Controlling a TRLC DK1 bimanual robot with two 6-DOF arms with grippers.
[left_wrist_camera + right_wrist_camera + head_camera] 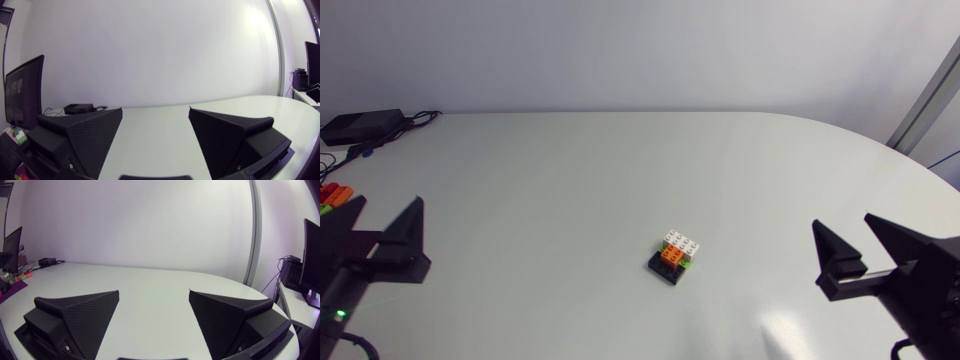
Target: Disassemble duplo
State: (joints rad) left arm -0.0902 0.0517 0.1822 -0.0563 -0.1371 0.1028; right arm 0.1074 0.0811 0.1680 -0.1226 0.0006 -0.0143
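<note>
Duplo stack looks light, rigid, slick. I'd pinch white top brick by its sides, brace black base. Both left gripper and right gripper spread, empty.

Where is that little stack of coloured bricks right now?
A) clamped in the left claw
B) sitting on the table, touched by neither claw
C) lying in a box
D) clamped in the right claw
B: the duplo stack sits on the table between the left gripper and the right gripper, both open and apart from it.
</note>
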